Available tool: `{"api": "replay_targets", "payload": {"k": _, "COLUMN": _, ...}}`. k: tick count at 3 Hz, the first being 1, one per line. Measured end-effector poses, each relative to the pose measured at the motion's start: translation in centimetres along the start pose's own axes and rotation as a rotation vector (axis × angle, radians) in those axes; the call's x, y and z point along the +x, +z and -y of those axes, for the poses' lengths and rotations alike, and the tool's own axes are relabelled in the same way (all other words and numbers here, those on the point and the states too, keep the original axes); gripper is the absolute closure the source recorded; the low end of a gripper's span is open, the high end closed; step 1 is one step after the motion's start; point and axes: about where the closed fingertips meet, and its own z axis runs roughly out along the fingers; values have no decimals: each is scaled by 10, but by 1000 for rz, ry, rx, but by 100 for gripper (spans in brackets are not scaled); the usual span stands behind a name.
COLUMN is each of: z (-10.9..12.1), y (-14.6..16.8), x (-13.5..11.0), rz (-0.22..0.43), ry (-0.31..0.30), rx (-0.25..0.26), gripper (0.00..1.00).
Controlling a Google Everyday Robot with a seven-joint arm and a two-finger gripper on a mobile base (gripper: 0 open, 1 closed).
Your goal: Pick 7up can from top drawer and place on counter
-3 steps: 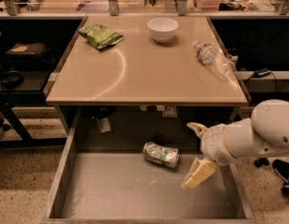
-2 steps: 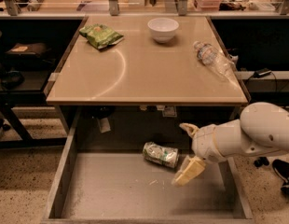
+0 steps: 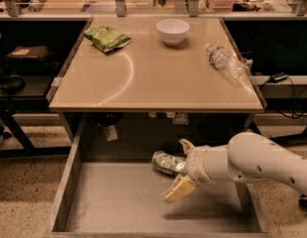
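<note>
The 7up can (image 3: 166, 162), dented, silvery with green marks, lies on its side on the grey bottom of the open top drawer (image 3: 119, 202), near the back and right of middle. My gripper (image 3: 179, 168) reaches in from the right on a white arm. It is open, with one tan finger (image 3: 185, 145) behind the can's right end and the other finger (image 3: 177, 189) in front of it. The can's right end lies between the fingers. The tan counter (image 3: 158, 78) is above the drawer.
On the counter lie a green snack bag (image 3: 107, 37) at the back left, a white bowl (image 3: 173, 31) at the back middle and a clear plastic water bottle (image 3: 226, 63) on its side at the right edge. Dark shelving flanks the table on both sides.
My gripper has moved left across the drawer towards the can. Its fingers now straddle the can's right end. The can has not moved.
</note>
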Motion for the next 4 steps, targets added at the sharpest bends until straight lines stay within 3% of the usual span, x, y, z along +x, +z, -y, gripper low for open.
{"api": "replay_targets", "payload": {"k": 2, "z": 26, "y": 24, "x": 17, "rz": -7, "ry": 23, "rx": 91, "gripper": 0}}
{"api": "replay_targets", "payload": {"k": 4, "z": 26, "y": 24, "x": 17, "rz": -6, "ry": 24, "rx": 93, "gripper": 24}}
